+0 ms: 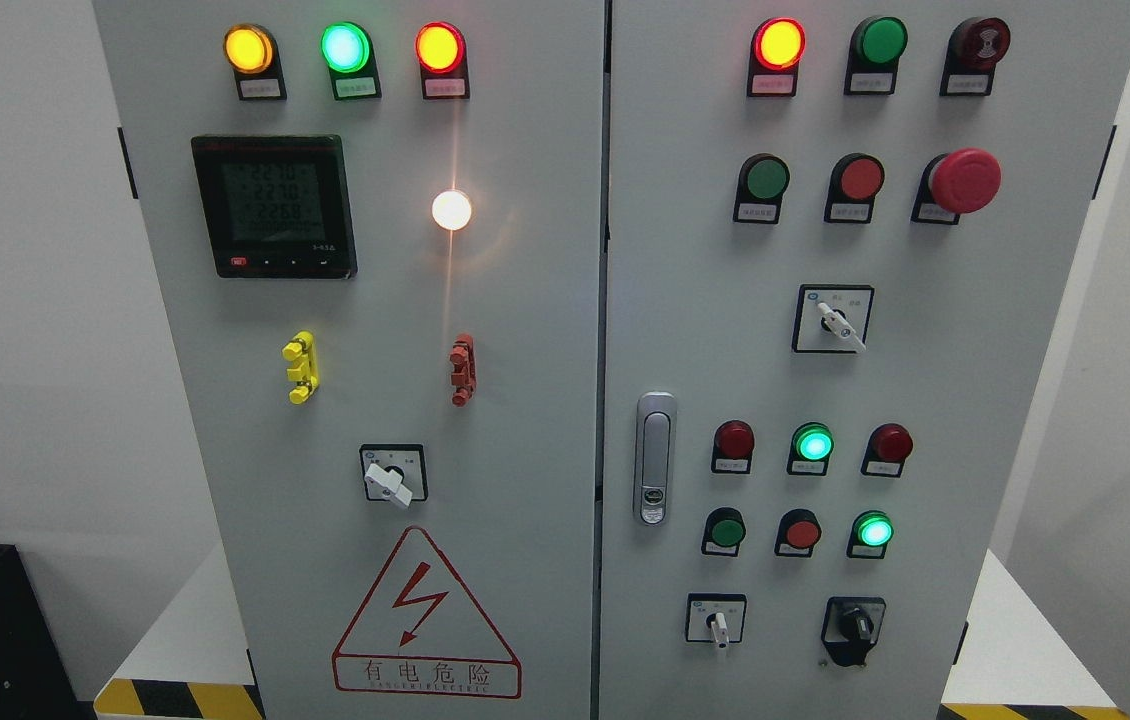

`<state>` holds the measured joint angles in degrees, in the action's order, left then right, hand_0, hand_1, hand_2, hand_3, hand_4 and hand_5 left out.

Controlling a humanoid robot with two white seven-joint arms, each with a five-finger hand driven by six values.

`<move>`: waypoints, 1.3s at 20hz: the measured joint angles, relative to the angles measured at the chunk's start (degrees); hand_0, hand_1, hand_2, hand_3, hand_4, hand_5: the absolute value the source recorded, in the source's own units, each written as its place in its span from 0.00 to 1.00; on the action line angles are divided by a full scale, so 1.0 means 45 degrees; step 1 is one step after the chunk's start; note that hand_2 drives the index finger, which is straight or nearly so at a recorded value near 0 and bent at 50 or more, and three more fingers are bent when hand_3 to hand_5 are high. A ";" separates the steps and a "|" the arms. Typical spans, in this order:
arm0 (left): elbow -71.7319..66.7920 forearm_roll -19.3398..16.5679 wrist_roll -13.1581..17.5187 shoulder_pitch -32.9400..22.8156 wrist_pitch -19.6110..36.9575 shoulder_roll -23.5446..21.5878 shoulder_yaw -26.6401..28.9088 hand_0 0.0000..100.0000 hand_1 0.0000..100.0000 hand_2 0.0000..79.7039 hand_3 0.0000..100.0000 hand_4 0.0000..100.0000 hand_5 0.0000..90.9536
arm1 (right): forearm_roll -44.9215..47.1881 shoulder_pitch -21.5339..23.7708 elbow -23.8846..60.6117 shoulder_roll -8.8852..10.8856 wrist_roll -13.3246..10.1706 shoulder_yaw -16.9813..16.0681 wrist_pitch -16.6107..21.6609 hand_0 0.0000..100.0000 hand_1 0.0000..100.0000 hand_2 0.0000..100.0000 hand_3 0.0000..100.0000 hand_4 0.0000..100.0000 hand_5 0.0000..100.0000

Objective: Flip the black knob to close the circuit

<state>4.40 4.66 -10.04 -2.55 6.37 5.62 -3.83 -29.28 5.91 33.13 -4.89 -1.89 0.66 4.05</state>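
A grey electrical cabinet fills the head view. The black knob point(855, 627) sits at the lower right of the right door point(975, 400), its grip standing roughly upright with a black tab hanging below it. Left of it is a white-handled selector switch point(716, 622). Neither of my hands nor any arm shows in the picture.
The right door also carries several round buttons and lamps, a red mushroom stop button point(963, 181), a white selector point(834, 319) and a door handle point(655, 458). The left door has a digital meter point(274, 206), lit lamps, another selector point(392, 476) and a hazard triangle point(425, 620).
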 measured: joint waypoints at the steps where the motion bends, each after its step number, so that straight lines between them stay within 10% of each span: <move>1: 0.0000 0.0000 0.0002 0.0000 0.0000 0.0000 0.0000 0.12 0.56 0.00 0.00 0.00 0.00 | -0.0454 0.0009 0.0272 0.0016 -0.0121 -0.0014 0.0000 0.00 0.03 0.43 0.52 0.45 0.19; 17: 0.0001 0.0000 0.0045 0.0000 0.0000 0.0000 0.0005 0.12 0.56 0.00 0.00 0.00 0.00 | -0.6413 0.0427 0.5711 -0.0094 -0.0538 -0.0623 -0.0808 0.00 0.00 0.73 0.99 0.85 0.76; 26: 0.0001 0.0000 0.0013 0.0000 0.0000 0.0000 0.0007 0.12 0.56 0.00 0.00 0.00 0.00 | -0.7917 0.0533 0.8977 -0.0273 -0.0453 -0.0670 -0.1648 0.00 0.00 0.82 1.00 0.94 0.97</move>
<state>4.41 4.66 -9.98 -2.55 6.37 5.62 -3.80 -64.91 8.31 73.53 -6.11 -3.93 -2.36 -3.37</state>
